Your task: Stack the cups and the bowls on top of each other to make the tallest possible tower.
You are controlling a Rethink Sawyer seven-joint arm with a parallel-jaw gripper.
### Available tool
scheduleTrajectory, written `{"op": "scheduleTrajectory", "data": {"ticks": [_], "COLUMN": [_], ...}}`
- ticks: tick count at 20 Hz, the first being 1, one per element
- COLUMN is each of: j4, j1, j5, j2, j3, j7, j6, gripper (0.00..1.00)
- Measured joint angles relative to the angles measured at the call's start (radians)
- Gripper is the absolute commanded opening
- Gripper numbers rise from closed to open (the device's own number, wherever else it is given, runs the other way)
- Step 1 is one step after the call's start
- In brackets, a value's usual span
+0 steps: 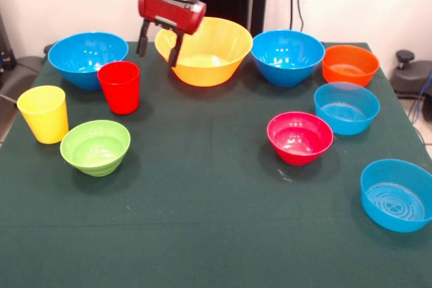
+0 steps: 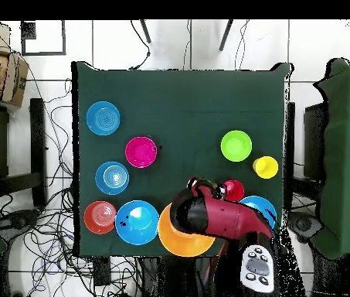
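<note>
Open-fingered and holding nothing, the gripper hangs over the near left rim of the big yellow-orange bowl, just to the right of the red cup. Nothing is stacked: every bowl and the yellow cup stand singly on the green table.

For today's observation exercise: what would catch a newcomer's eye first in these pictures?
The red and black gripper, fingers open, hangs at the rim of the big yellow-orange bowl at the table's far edge in the front view. Around it, bright bowls and two cups, one red and one yellow, sit scattered and unstacked on the dark green table.
</note>
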Motion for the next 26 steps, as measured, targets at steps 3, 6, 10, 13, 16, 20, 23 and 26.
{"op": "scheduleTrajectory", "data": {"ticks": [3, 6, 10, 13, 16, 20, 23, 26], "j4": [0.001, 0.005, 0.008, 0.008, 0.008, 0.008, 0.008, 0.008], "j1": [0.008, -0.034, -0.137, -0.192, -0.249, -0.259, -0.258, -0.257], "j5": [0.0, -0.018, -0.062, -0.091, -0.131, -0.159, -0.182, -0.201], "j2": [0.002, -0.012, -0.036, -0.047, -0.062, -0.066, -0.072, -0.084], "j3": [0.003, 0.052, 0.15, 0.201, 0.264, 0.293, 0.31, 0.33], "j7": [0.0, 0.0, 0.0, 0.0, 0.0, 0.0, 0.0, 0.0], "j6": [0.0, 0.0, 0.005, 0.023, 0.054, 0.067, 0.078, 0.094], "gripper": [1.0, 1.0, 1.0, 1.0, 1.0, 1.0, 1.0, 1.0]}}
